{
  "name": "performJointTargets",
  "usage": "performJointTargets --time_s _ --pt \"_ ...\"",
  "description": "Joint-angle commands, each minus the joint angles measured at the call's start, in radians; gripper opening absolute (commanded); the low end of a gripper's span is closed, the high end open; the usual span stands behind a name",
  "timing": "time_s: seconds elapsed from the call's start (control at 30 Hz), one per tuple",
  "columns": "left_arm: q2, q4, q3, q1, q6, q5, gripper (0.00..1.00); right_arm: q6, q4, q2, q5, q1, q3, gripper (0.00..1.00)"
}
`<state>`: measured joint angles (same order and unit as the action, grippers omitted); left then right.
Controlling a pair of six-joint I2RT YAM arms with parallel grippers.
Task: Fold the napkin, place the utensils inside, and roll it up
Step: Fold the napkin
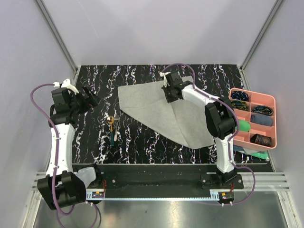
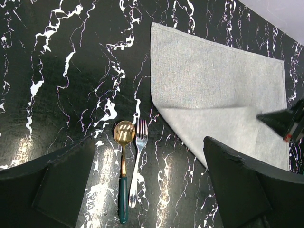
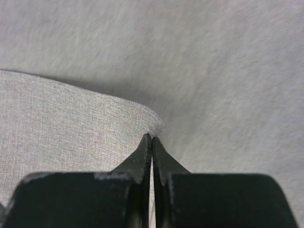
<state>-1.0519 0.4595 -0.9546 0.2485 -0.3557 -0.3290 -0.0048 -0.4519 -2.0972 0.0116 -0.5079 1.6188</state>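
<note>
One black table (image 1: 142, 142) with white marble veining, seen from above, with two robot arms mounted at its near edge.

One light grey-green thin cloth napkin (image 1: 156, 111) lies on the middle of the table, toward the far side. It is partly folded. One layer lies over another, so a paler wedge runs from its left corner down toward the right arm's base.

The right arm reaches forward and to the left over the napkin. The right arm's fingers (image 3: 137, 161) are pressed together, tips meeting at the corner of the upper layer and pinching its edge. The lower layer fills the rest of the right wrist view.

Two utensils lie side by side on the bare table left of the napkin and apart from it, handles pointing toward the near edge. They are one spoon (image 2: 123, 171) with a gold bowl and a slim dark teal handle, and one fork (image 2: 137, 161) with silvery tines just to its right.

The left arm hangs over the left side of the table. The left arm's fingers (image 2: 237, 180) are spread wide and hold nothing, with the two utensils in view between them.

One divided pink plastic tray (image 1: 274, 123) sits at the table's right edge with dark rolled items in its compartments. One folded teal cloth (image 1: 259, 155) shows at its near end.
</note>
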Motion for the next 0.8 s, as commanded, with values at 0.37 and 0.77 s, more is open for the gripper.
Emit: performJointTargets --time_s 0.37,0.77 --pt "-0.033 -0.058 0.002 0.012 0.001 -0.054 0.99 -0.092 0.01 -0.233 0.132 0.178 0.311 0.0" --pt "-0.051 -0.064 0.005 0.012 0.001 -0.065 0.99 -0.153 -0.024 -0.4 0.229 0.235 0.573 0.0"
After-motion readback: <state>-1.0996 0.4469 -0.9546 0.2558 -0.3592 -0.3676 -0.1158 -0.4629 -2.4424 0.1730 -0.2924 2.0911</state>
